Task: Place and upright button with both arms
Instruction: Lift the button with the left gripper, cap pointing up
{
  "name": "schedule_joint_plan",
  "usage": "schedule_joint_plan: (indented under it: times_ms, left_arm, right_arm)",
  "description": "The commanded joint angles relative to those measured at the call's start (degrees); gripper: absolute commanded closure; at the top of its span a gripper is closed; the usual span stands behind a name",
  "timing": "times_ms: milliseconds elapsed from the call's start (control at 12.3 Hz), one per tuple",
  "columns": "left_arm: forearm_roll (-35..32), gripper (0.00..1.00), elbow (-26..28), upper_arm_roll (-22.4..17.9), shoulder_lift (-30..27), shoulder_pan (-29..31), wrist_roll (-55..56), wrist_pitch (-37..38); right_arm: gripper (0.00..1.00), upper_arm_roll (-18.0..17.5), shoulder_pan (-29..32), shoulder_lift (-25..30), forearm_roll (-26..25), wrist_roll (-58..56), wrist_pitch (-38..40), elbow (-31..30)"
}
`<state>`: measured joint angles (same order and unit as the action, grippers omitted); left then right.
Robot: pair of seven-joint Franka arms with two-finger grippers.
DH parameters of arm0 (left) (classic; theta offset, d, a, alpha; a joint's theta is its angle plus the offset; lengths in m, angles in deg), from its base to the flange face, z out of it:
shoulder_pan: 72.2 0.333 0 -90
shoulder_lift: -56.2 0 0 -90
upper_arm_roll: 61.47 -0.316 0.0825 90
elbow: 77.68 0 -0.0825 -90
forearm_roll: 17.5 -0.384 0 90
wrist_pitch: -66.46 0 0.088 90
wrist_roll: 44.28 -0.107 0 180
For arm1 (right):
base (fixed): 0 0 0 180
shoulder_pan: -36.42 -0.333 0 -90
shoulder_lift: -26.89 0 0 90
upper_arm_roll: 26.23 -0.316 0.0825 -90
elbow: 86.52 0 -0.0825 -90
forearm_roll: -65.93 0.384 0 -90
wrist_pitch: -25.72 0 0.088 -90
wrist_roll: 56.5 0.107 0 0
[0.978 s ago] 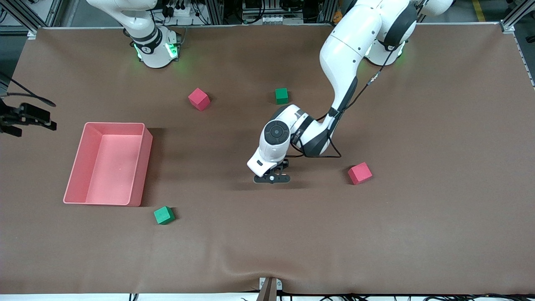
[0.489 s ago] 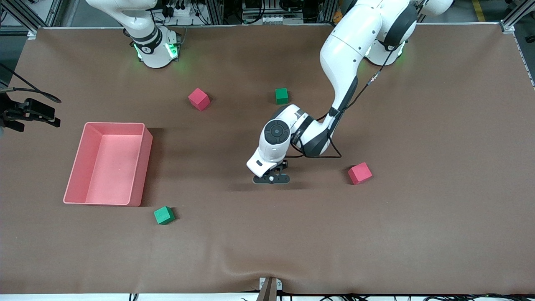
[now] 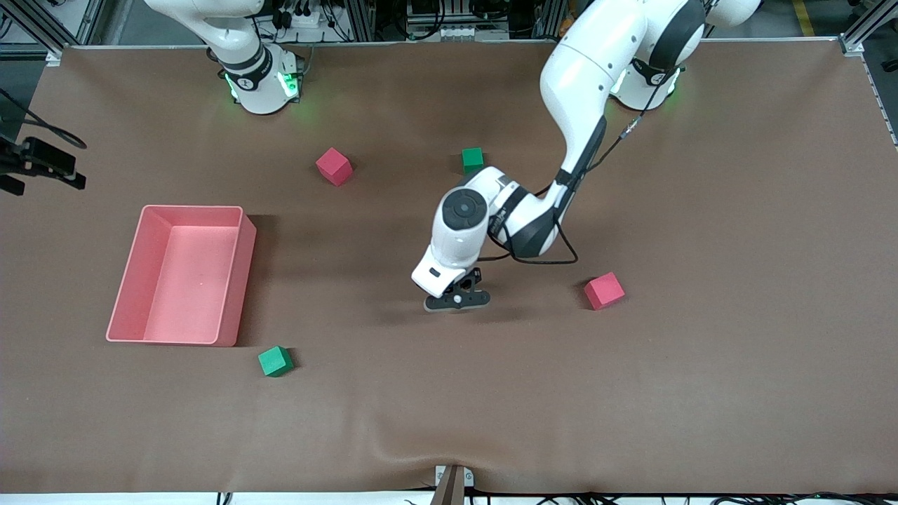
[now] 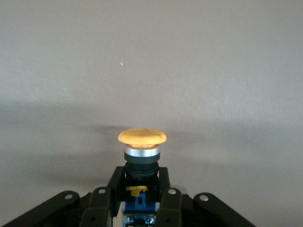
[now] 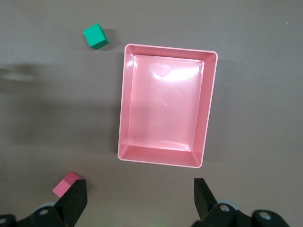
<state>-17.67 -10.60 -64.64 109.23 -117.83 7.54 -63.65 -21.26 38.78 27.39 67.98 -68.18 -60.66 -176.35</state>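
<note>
My left gripper is low over the middle of the brown table and is shut on the button. In the left wrist view the button sits between the fingers, which clamp its black and blue body; its orange cap points away from the wrist. In the front view the gripper hides the button. My right gripper is open and empty, high over the table beside the pink bin. Its black hand shows at the front view's edge.
The pink bin stands toward the right arm's end. A green cube lies nearer the camera than the bin. A pink cube and a green cube lie nearer the bases. Another pink cube lies beside the left gripper.
The left arm's wrist and elbow have shifted a little toward the bases and its gripper has tilted slightly, still shut on the button. The right hand has moved toward the bases.
</note>
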Motion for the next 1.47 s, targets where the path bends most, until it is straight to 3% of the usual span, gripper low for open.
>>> schedule_joint_plan:
  times_ms: [0, 244, 326, 407, 570, 1059, 1385]
  left_arm:
    - [-4.0, 1.0, 0.8, -6.0, -1.7, -6.4, 6.8, 0.4]
    - [-7.7, 1.0, 0.9, -14.0, -1.5, -14.2, 13.8, 1.3]
    - [-7.7, 1.0, 0.9, -17.1, -1.4, -16.7, 21.2, 1.4]
    - [-8.1, 1.0, 0.9, -18.7, -1.3, -18.8, 27.6, 2.1]
    - [-13.9, 1.0, 0.9, -22.0, -1.1, -22.6, 29.3, 5.9]
    - [-31.3, 1.0, 2.2, -22.0, 1.0, -29.7, 47.2, 7.1]
    - [-34.9, 1.0, 3.1, -22.0, 2.5, -31.2, 48.6, 13.4]
  right_arm:
    - [0.0, -0.7, 0.1, 0.9, -0.4, 1.0, 0.9, -1.3]
    - [0.0, -1.0, -1.0, 0.8, -0.2, 1.3, -1.1, -0.3]
    - [0.0, -1.0, -1.6, 0.8, -0.6, 1.3, -1.2, -0.3]
    - [0.0, -1.0, -1.3, 0.5, -0.1, 1.3, -1.6, -0.3]
    - [0.0, -0.9, -1.5, 0.4, 0.2, 1.2, -1.6, 0.1]
    - [0.0, -1.1, -2.8, 0.3, -0.5, 1.2, -1.5, 2.3]
    - [0.0, 0.2, -3.7, 0.5, -1.5, 1.1, -1.7, 2.0]
